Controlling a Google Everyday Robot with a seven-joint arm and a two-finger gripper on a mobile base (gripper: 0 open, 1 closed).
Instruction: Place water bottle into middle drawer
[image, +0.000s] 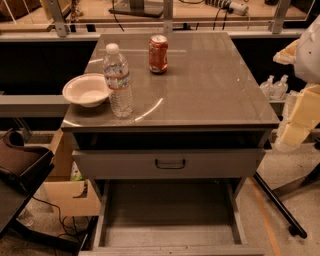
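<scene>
The middle drawer (169, 235) is standing pulled out at 6 o'clock in the view, under the drawer front (125, 165) with its small black handle (170, 163). Its dark flat floor is showing from one low grey wall to the other.

On the cabinet's surface (210, 85), a pale bowl (85, 90) is sitting at the 9 o'clock edge, its inside showing plain and pale.

The water bottle (119, 82) is standing upright on the surface just at 3 o'clock of the bowl, near the front left corner. It is clear and ribbed, wearing a white cap and a pale label band.

An orange-red soda can (158, 54) is standing upright at 1 o'clock of the bottle, well apart from it.

The hand (295, 131) is hanging at the 3 o'clock edge of the view, off the surface's right side and far from the bottle. It is released, not clenched.
</scene>
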